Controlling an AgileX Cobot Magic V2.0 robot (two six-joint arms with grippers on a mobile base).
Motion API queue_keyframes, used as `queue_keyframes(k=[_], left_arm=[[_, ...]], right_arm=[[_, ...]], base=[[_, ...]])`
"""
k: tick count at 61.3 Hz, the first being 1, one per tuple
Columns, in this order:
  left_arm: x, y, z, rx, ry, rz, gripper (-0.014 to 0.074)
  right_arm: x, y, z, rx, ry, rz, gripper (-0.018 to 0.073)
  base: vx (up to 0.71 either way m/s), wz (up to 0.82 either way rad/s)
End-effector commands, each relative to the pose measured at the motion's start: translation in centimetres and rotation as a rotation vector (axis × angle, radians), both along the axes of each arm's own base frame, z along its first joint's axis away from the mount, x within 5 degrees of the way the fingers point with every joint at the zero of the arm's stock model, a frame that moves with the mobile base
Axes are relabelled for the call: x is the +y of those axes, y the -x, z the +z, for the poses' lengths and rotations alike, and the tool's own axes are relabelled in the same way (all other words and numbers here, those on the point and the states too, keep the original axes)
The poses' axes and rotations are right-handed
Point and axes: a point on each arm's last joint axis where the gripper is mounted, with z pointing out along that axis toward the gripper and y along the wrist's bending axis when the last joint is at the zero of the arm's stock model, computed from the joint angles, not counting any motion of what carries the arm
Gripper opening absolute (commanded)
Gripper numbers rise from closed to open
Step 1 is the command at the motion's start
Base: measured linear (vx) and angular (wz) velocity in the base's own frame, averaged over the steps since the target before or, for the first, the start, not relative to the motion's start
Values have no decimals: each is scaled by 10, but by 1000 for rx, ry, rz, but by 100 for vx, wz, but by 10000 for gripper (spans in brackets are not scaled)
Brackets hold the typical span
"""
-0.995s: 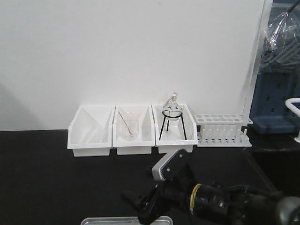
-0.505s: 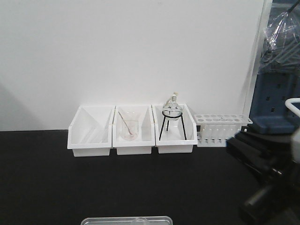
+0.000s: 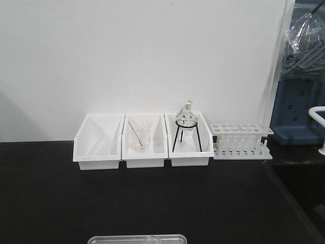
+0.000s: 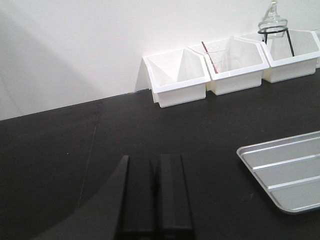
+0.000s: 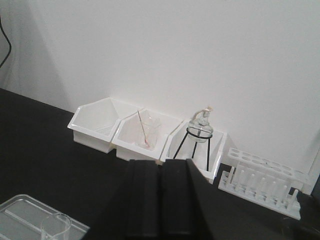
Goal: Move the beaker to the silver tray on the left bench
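Small clear glass beaker point(image 5: 56, 226) stands in flat grey metal tray point(image 5: 20, 212), lower left of right wrist frame, on matte black worktop point(image 3: 61, 203). Pinkish beaker with rod point(image 3: 139, 140) sits in middle white bin point(image 3: 144, 158). Left claw point(image 4: 155, 192) and right claw point(image 5: 160, 197) both pressed together, empty.

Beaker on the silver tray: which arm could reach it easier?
Probably the right. Its wrist view shows the beaker on the silver tray, down-left of the shut right tool; the left wrist view shows only tray.
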Motion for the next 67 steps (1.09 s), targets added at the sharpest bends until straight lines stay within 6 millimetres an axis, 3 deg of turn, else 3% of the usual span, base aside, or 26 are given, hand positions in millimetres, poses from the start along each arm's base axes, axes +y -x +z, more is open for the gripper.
queue_keyframes(k=[1, 15, 24, 34, 42, 49, 54, 61, 67], left_arm=[[-1, 0, 1, -69, 17, -15, 1], [-1, 0, 1, -69, 17, -15, 1], [-1, 0, 1, -69, 17, -15, 1], [-1, 0, 1, -69, 17, -15, 1], [-1, 0, 1, -69, 17, -15, 1], [-1, 0, 1, -69, 17, -15, 1], [-1, 0, 1, -69, 17, -15, 1], [-1, 0, 1, -69, 17, -15, 1], [-1, 0, 1, -69, 17, -15, 1]], right_arm=[[-2, 0, 5, -15, -6, -15, -11], [3, 0, 4, 57, -145, 33, -11], [-1, -11, -4, 180, -253, -61, -11], [-6, -14, -25, 353, -103, -150, -11], [-12, -5, -32, 375, -81, -165, -11], [-25, 11, -50, 284, -199, -220, -11], [-34, 23, -74, 235, -249, -276, -11], [-42, 36, -108, 221, -286, -366, -11], [-45, 44, -122, 157, -261, -409, -11]], base=[[0, 0], [0, 0], [0, 0], [0, 0], [0, 0], [0, 0], [0, 0], [0, 0], [0, 0]])
